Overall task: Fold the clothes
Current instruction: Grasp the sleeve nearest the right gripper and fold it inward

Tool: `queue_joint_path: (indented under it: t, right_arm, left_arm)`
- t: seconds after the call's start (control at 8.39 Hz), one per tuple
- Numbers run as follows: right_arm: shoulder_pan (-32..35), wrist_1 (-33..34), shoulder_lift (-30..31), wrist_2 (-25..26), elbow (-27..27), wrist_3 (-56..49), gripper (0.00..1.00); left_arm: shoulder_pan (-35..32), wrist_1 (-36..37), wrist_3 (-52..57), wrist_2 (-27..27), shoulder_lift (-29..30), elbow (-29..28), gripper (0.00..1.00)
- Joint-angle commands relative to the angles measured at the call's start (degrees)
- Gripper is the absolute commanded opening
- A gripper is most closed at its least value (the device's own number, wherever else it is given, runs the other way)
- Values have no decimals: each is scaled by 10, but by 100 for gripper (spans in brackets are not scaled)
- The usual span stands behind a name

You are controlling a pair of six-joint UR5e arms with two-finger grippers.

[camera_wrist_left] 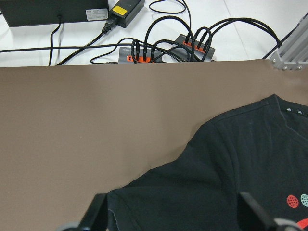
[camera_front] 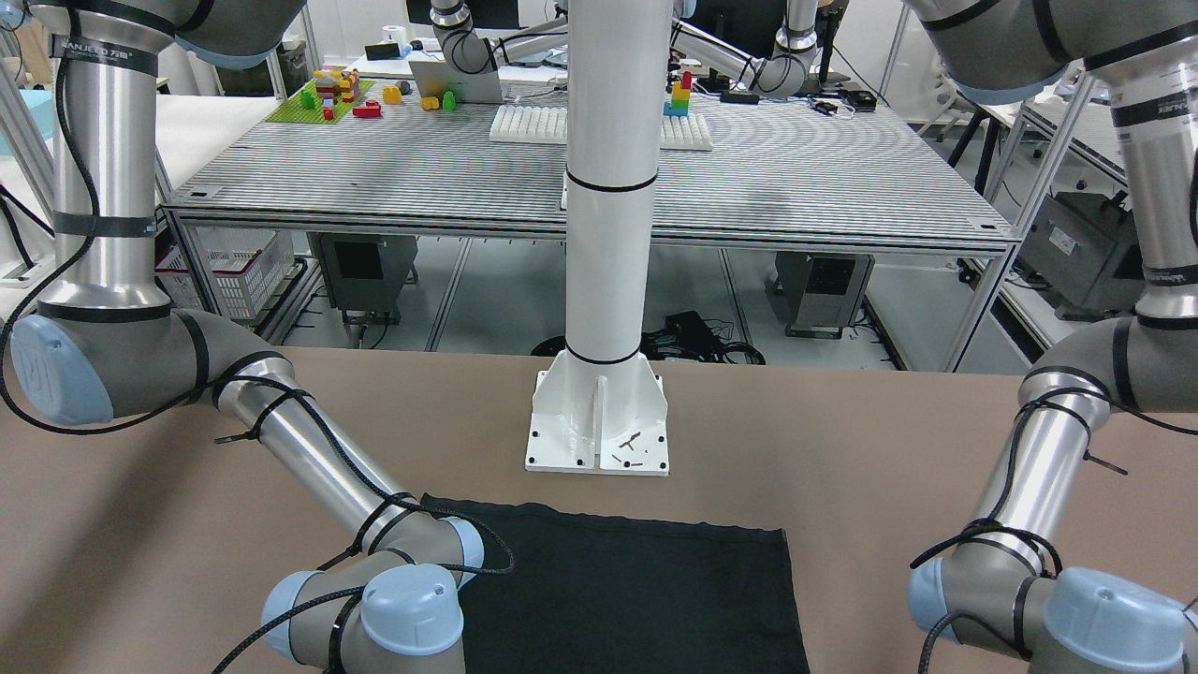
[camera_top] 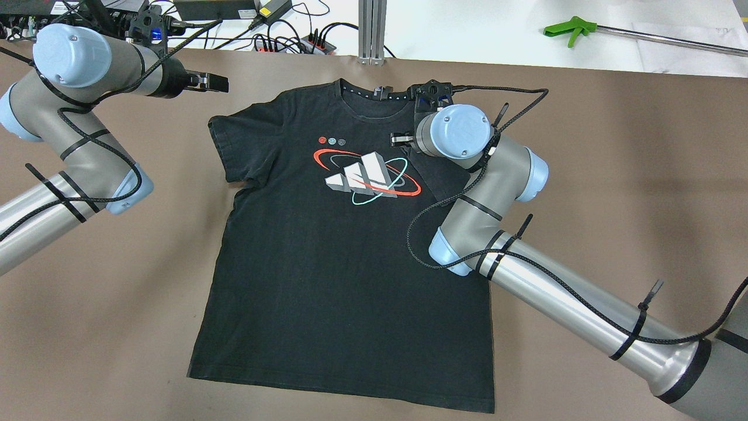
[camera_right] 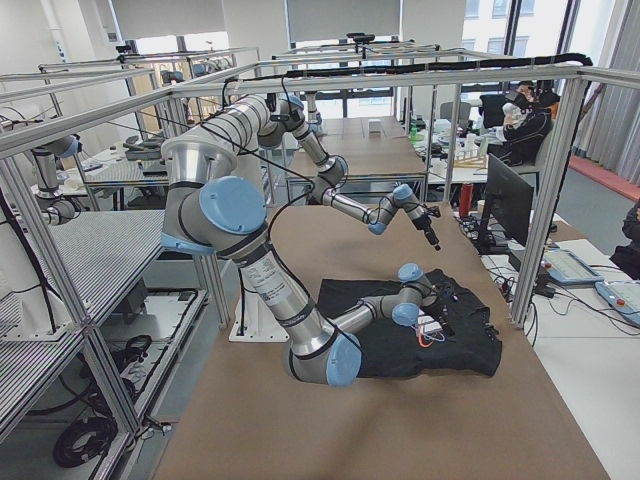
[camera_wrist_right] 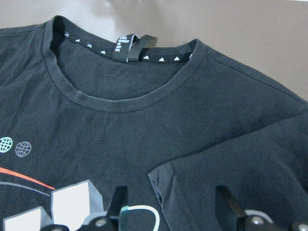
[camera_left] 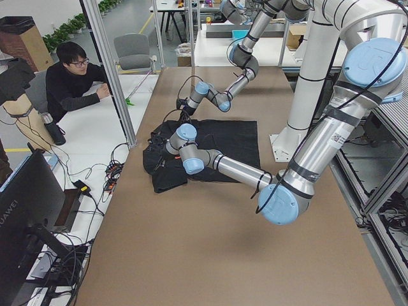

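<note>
Right hand (camera_wrist_right: 171, 207), jaws apart and low over the folded-in sleeve (camera_wrist_right: 231, 163) of the black T-shirt (camera_top: 339, 251), may snag and undo it; left hand (camera_wrist_left: 173, 214) hangs, jaws likewise apart, near the desk's (camera_top: 584, 175) far edge.

robotics lab: aluminium-frame benches (camera_front: 796, 178), monitor (camera_left: 29, 210).

The silver-and-blue right arm (camera_top: 479, 193) hides one sleeve of the black printed T-shirt (camera_top: 327, 263); the front-facing view crops its collar end.
</note>
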State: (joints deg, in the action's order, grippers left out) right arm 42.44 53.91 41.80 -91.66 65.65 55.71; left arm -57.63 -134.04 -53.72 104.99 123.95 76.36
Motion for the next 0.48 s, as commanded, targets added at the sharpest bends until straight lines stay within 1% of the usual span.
queue_joint_path:
  t: [0.0, 0.12, 0.24, 0.36]
  right_arm:
    - [29, -1, 3, -42, 3, -4, 94]
    - [52, -1, 11, -81, 5, -19, 94]
    - [69, -1, 27, -111, 19, -25, 94]
    - [78, -2, 44, -124, 39, -24, 94]
  left_arm:
    - [1, -2, -7, 0, -13, -1, 95]
    - [1, -2, 23, -1, -21, -5, 95]
    - [2, -7, 56, -1, -31, -9, 95]
    - [3, -31, 73, -12, -31, -34, 95]
